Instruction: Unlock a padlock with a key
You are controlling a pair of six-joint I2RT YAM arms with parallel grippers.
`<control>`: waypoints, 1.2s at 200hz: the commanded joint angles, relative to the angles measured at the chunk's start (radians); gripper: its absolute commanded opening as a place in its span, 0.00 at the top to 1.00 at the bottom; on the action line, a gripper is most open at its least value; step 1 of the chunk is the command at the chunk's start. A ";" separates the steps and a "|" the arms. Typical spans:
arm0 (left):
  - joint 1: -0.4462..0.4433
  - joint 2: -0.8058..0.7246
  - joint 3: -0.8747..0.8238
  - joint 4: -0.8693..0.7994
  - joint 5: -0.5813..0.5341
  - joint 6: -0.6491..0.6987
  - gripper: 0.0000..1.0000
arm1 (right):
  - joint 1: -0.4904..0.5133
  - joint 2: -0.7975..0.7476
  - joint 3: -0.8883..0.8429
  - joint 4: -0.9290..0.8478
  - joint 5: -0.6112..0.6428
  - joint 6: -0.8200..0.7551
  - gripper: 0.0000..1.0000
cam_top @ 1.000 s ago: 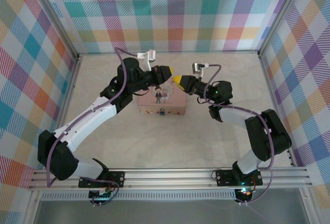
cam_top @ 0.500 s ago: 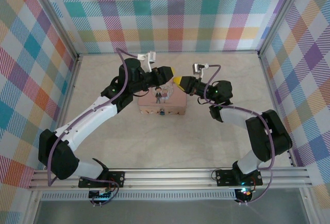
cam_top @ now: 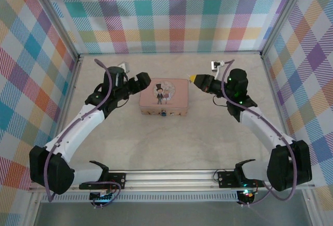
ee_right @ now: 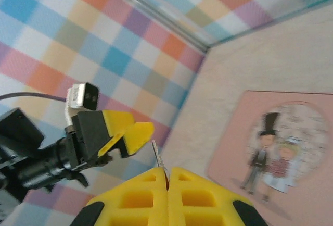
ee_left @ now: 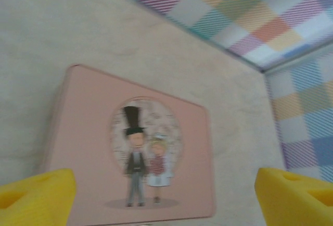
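Observation:
A pink picture tin (cam_top: 162,96) lies mid-table. The padlock (cam_top: 163,113) is a tiny blue-teal and metal spot on the tin's near face. My left gripper (cam_top: 141,82) hovers just left of the tin. It is open wide, with its yellow fingertips (ee_left: 36,197) far apart and nothing between them; the tin's lid (ee_left: 130,142) lies below. To the right of the tin my right gripper (cam_top: 195,78) is shut on the key (ee_right: 159,158), whose thin silvery blade sticks out between the yellow pads (ee_right: 140,200). The left gripper (ee_right: 119,135) faces the tin.
Checked walls (cam_top: 171,12) close the table on three sides. The pale tabletop (cam_top: 171,142) stretches bare from the tin to the rail (cam_top: 171,176) at the near edge. Both arms reach in from the front corners.
My left gripper has opened and drawn back from over the tin to its left side. The right gripper has pulled away to the right, still shut on the key.

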 commanded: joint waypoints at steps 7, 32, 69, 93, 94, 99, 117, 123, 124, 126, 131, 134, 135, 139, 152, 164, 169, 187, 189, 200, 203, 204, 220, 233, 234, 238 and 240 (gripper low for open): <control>0.048 0.091 -0.037 0.016 -0.038 0.014 0.08 | 0.001 -0.007 0.039 -0.373 0.202 -0.230 1.00; 0.074 0.245 -0.013 0.078 0.026 -0.028 0.09 | 0.001 0.015 0.027 -0.438 0.282 -0.262 1.00; 0.077 0.430 0.064 0.143 0.071 -0.043 0.09 | 0.001 0.045 -0.015 -0.484 0.364 -0.288 1.00; 0.077 0.506 0.137 0.147 0.101 -0.033 0.11 | 0.002 0.058 -0.039 -0.483 0.382 -0.296 1.00; 0.077 0.506 0.139 0.147 0.102 -0.031 0.11 | 0.003 0.058 -0.040 -0.483 0.384 -0.296 1.00; 0.077 0.518 0.154 0.147 0.108 -0.028 0.11 | 0.004 0.063 -0.042 -0.482 0.387 -0.296 1.00; 0.076 0.562 0.205 0.153 0.131 -0.020 0.12 | 0.003 0.083 -0.055 -0.468 0.381 -0.293 1.00; 0.075 0.577 0.223 0.155 0.141 -0.018 0.12 | 0.004 0.091 -0.058 -0.464 0.376 -0.290 1.00; 0.075 0.580 0.227 0.155 0.144 -0.018 0.12 | 0.005 0.093 -0.058 -0.465 0.375 -0.290 1.00; 0.075 0.585 0.233 0.154 0.148 -0.016 0.12 | 0.005 0.096 -0.058 -0.464 0.374 -0.288 1.00; 0.075 0.601 0.250 0.155 0.158 -0.018 0.12 | 0.007 0.103 -0.059 -0.461 0.368 -0.288 1.00; 0.075 0.609 0.259 0.156 0.166 -0.018 0.12 | 0.008 0.106 -0.059 -0.459 0.365 -0.288 1.00; 0.075 0.612 0.263 0.156 0.169 -0.018 0.12 | 0.009 0.107 -0.059 -0.458 0.365 -0.288 1.00; 0.074 0.625 0.276 0.156 0.182 -0.019 0.12 | 0.009 0.112 -0.059 -0.458 0.365 -0.287 1.00; 0.071 0.667 0.312 0.186 0.242 -0.039 0.12 | 0.014 0.117 -0.059 -0.453 0.366 -0.286 1.00; 0.066 0.714 0.351 0.204 0.295 -0.064 0.13 | 0.017 0.117 -0.061 -0.445 0.366 -0.285 1.00; 0.065 0.731 0.367 0.203 0.307 -0.066 0.13 | 0.018 0.118 -0.061 -0.447 0.368 -0.284 1.00; 0.057 0.756 0.392 0.207 0.316 -0.070 0.13 | 0.021 0.112 -0.058 -0.450 0.371 -0.287 1.00; 0.057 0.756 0.392 0.208 0.313 -0.070 0.13 | 0.021 0.112 -0.057 -0.451 0.373 -0.287 1.00; 0.058 0.737 0.376 0.214 0.299 -0.067 0.11 | 0.019 0.107 -0.050 -0.464 0.384 -0.296 1.00; 0.058 0.728 0.370 0.213 0.292 -0.064 0.11 | 0.019 0.104 -0.047 -0.467 0.389 -0.300 1.00; 0.058 0.724 0.368 0.212 0.290 -0.063 0.11 | 0.020 0.104 -0.046 -0.470 0.391 -0.301 1.00; 0.060 0.651 0.312 0.206 0.241 -0.034 0.04 | 0.021 0.096 -0.017 -0.498 0.420 -0.328 1.00; 0.060 0.581 0.256 0.191 0.205 -0.014 0.00 | 0.020 0.097 0.015 -0.511 0.439 -0.345 1.00; 0.060 0.575 0.251 0.190 0.202 -0.013 0.00 | 0.020 0.099 0.018 -0.511 0.439 -0.346 1.00; 0.060 0.552 0.230 0.191 0.195 -0.007 0.00 | 0.020 0.102 0.030 -0.512 0.442 -0.351 1.00; 0.060 0.540 0.218 0.193 0.192 -0.005 0.00 | 0.021 0.105 0.036 -0.513 0.444 -0.355 1.00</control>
